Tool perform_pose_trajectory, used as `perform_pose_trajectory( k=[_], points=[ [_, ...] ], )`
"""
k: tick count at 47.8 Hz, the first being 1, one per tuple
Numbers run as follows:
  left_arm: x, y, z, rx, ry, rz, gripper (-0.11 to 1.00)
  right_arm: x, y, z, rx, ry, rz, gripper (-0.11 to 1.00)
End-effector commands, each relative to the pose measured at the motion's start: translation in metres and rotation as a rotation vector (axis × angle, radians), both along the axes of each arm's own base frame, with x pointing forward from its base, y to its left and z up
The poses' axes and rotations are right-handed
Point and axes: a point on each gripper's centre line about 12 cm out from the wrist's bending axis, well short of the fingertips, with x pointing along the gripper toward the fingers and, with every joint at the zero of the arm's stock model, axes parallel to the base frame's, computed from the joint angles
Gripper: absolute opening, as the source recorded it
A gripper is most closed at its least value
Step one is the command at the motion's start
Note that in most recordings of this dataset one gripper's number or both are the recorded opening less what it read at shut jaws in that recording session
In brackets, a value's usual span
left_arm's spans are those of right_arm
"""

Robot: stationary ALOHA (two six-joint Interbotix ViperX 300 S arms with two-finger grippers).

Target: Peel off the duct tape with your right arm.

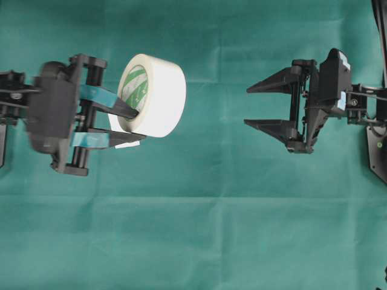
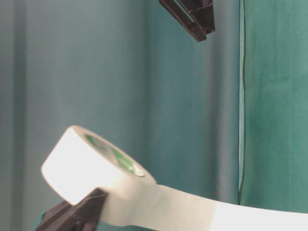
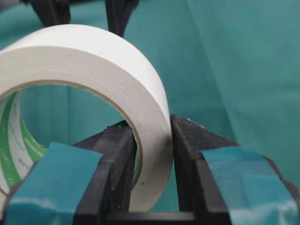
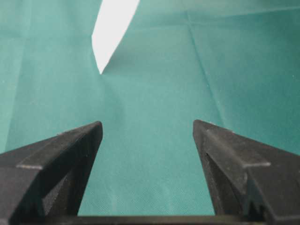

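Between the left gripper's (image 1: 134,124) teal-striped fingers (image 3: 220,173) sits the tape (image 1: 152,95): the jaws are pinched on the roll's wall, one finger through the core, the other against the outer white face. Left wrist view confirms contact on both sides of the wall, near its lower edge. Roll is held clear of the green cloth (image 1: 199,229), tipped so the green-and-white printed core (image 1: 134,83) shows towards the left arm and slightly upward. A short white tab (image 1: 126,144) shows just below the lower finger in the overhead view; whether it is loose or stuck to the finger cannot be told.

Right gripper (image 1: 248,106) is well apart from the roll, off to the far side of the cloth, its two plain black fingers (image 4: 70,150) pointing towards the tape. Jaws stand roughly half spread with only bare cloth between them; nothing gripped. Right wrist view: a white pointed shape (image 4: 111,28) ahead of the fingertips and up-left of them, not touching either finger.

Table-level view: roll (image 2: 91,178) low in frame with a dark finger (image 2: 77,214) beneath it; a broad white band (image 2: 231,216) runs from the roll towards the near edge, blurred. Right gripper's fingers (image 2: 192,17) are visible at the top, above and beyond the roll.
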Motion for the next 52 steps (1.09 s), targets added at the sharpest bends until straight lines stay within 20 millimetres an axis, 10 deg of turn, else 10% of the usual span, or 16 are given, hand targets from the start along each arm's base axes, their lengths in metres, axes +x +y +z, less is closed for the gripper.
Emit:
perform_pose_trajectory(
  k=[1, 52],
  points=[
    [0.009, 0.003, 0.014, 0.006, 0.015, 0.006, 0.20, 0.002, 0.000, 0.007, -0.001, -0.026, 0.000, 0.43],
    [0.073, 0.003, -0.049, 0.018, 0.294, 0.005, 0.20, -0.003, 0.001, 0.000, 0.003, -0.010, 0.000, 0.43]
  ],
)
